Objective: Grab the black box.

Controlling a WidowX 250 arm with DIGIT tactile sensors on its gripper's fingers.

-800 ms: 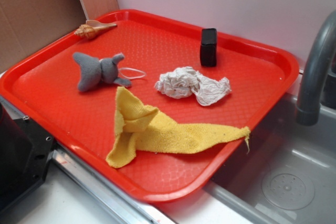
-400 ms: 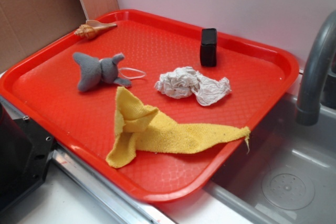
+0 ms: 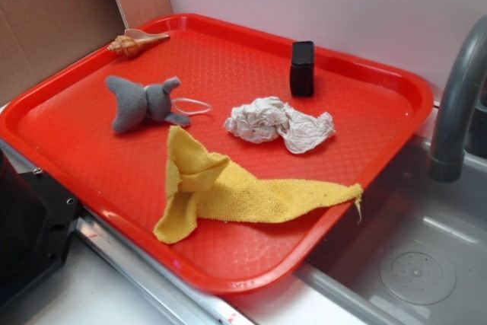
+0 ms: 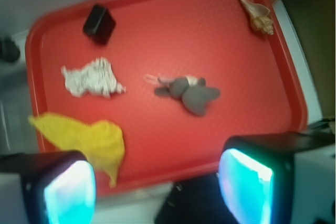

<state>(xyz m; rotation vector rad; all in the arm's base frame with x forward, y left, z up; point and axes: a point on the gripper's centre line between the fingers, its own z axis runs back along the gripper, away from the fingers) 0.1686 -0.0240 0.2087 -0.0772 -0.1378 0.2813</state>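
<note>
The black box [image 3: 302, 68] stands upright near the far rim of the red tray [image 3: 99, 157], apart from everything else. In the wrist view the black box [image 4: 99, 23] sits at the upper left of the tray [image 4: 236, 66]. My gripper [image 4: 157, 190] hangs high above the tray's near edge, far from the box. It is open, with its two glowing pads [image 4: 70, 192] wide apart and nothing between them. The exterior view does not show the gripper.
On the tray lie a grey plush toy [image 3: 141, 103], a crumpled white paper [image 3: 278, 123], a yellow cloth [image 3: 228, 188] draped over the rim, and a seashell [image 3: 135, 43]. A grey faucet [image 3: 456, 104] and sink [image 3: 418, 264] are at the right. A black block [image 3: 30, 226] is at the lower left.
</note>
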